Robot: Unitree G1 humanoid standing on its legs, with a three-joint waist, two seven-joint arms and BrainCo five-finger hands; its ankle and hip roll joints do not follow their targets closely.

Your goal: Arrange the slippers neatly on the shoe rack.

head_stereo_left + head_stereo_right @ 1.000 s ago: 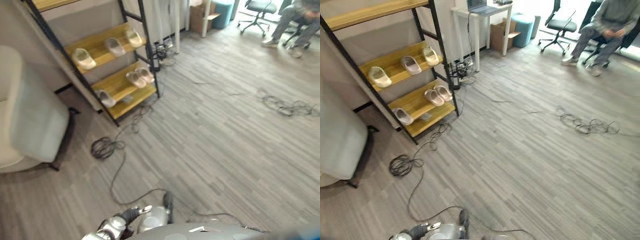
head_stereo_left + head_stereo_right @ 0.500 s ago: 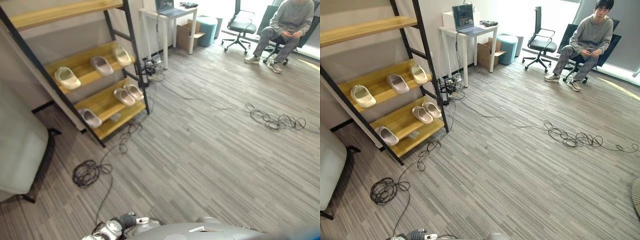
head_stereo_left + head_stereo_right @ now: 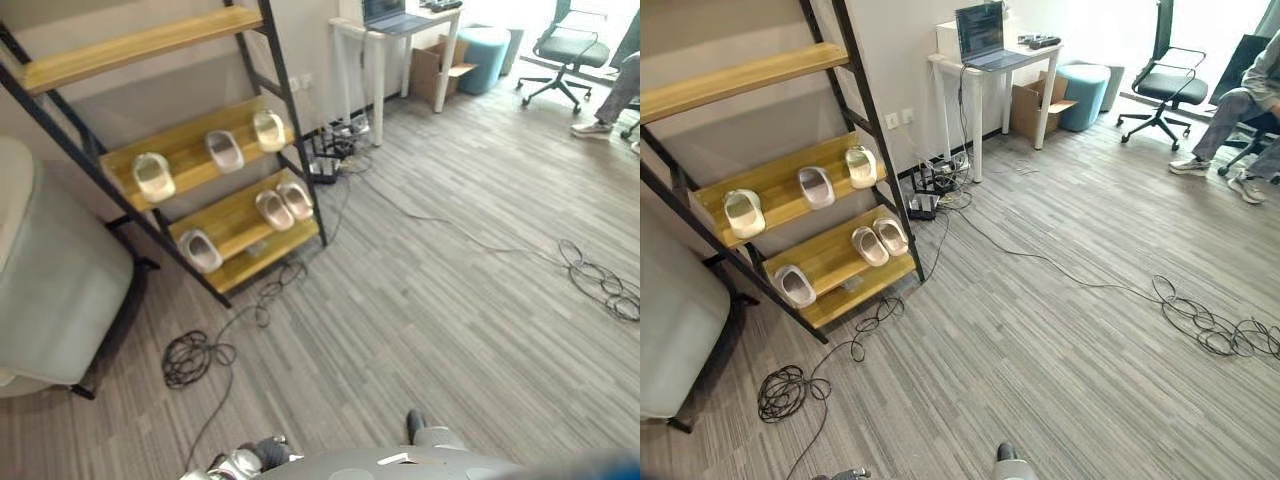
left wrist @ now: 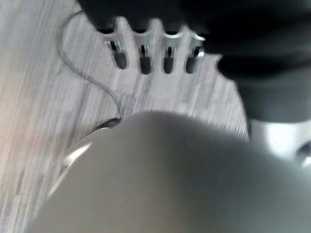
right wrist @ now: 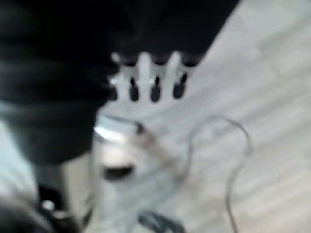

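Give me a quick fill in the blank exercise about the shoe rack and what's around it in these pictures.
1. The middle shelf of the shoe rack holds ___ slippers.
2. On the white desk stands an open ___.
3. Under the desk sits a cardboard ___.
4. The left robot hand holds ___.

Missing words: three; laptop; box; nothing

You are looking at an office-like room: grey plank floor (image 3: 1060,350), a white desk (image 3: 992,72) with an open laptop (image 3: 981,32), a wheeled office chair (image 3: 1160,88), a cardboard box (image 3: 1038,100), and a seated person (image 3: 1252,100).
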